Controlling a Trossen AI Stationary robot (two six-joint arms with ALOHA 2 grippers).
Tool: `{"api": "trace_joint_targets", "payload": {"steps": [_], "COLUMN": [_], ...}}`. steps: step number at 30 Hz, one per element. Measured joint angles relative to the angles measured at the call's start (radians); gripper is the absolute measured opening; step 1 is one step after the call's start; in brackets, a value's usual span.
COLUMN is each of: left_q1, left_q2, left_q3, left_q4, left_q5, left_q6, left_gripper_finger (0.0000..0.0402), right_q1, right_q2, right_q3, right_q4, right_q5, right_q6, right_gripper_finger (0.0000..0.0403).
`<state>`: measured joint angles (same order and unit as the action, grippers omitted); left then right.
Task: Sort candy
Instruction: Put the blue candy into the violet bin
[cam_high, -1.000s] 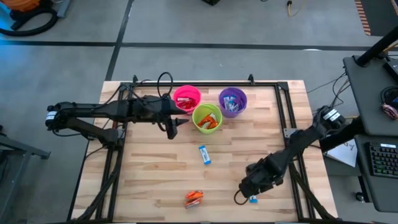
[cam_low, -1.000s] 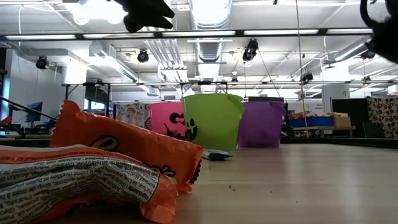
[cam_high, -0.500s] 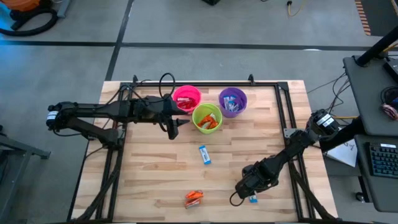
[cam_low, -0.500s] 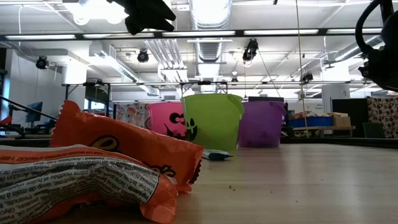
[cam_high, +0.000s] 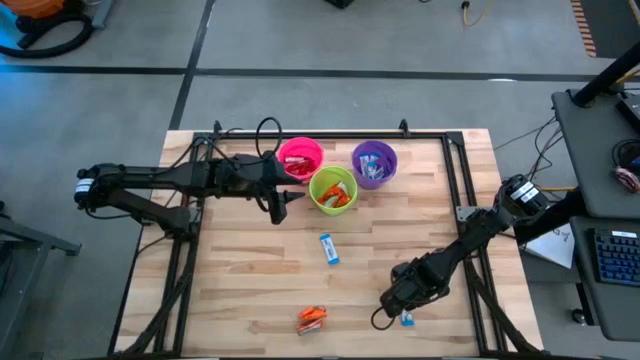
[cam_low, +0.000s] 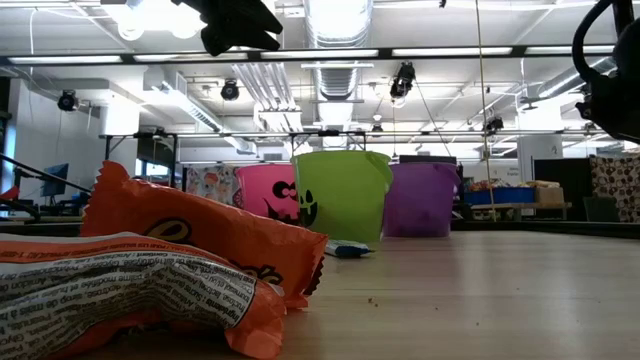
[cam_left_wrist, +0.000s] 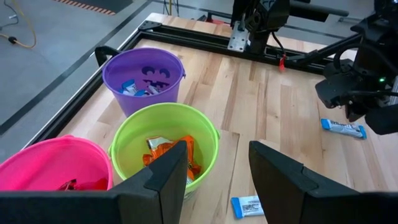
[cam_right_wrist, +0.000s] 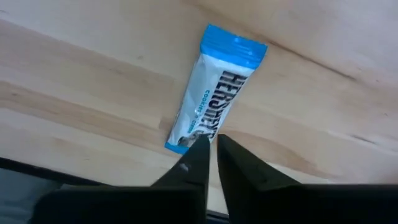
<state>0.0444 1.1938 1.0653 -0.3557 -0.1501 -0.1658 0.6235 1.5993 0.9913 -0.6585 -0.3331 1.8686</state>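
Observation:
A blue-and-white candy lies flat on the wooden table near its right front corner. My right gripper points steeply down with its fingertips nearly closed at that candy's near end. My left gripper hangs open and empty above the table, just short of the pink cup and green cup. A purple cup stands beside them; all three cups hold candy. Another blue-and-white candy lies mid-table, and orange candies lie near the front edge. My right gripper has its two fingertips just above the candy's near end, not yet gripping it. The fingers come from above, slanting, at the wrapper's end. The candy still lies flat on the table. The fingers themselves hide part of the wrapper's near end.
A black metal frame runs along the table's far edge and both sides. Bare wood lies between the cups and the orange candies. In the low view the orange candies fill the near left. Room fixtures show beyond the table.
My right gripper has sunk a little toward the blue-and-white candy at the table's right front; in the low view its arm shows lower than before. The candies and cups have kept their places.

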Motion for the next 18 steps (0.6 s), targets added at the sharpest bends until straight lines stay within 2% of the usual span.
{"api": "trace_joint_targets", "payload": {"steps": [2, 5, 14, 18], "left_q1": [0.0, 0.0, 0.0, 0.0], "left_q2": [0.0, 0.0, 0.0, 0.0], "left_q3": [0.0, 0.0, 0.0, 0.0], "left_q4": [0.001, 0.001, 0.004, 0.004], "left_q5": [0.0, 0.0, -0.003, -0.043], "left_q6": [0.0, 0.0, 0.0, 0.001], "left_gripper_finger": [0.0155, 0.0155, 0.0155, 0.0155], "right_q1": [0.0, 0.0, -0.002, -0.002], "right_q2": [0.0, 0.0, 0.012, 0.05], "right_q3": [0.0, 0.0, 0.0, 0.0], "right_q4": [0.01, 0.018, 0.02, 0.021], "right_q5": [-0.014, -0.015, 0.004, 0.056], "right_q6": [0.003, 0.003, 0.046, 0.042], "right_gripper_finger": [0.002, 0.0047, 0.02, 0.0244]}}
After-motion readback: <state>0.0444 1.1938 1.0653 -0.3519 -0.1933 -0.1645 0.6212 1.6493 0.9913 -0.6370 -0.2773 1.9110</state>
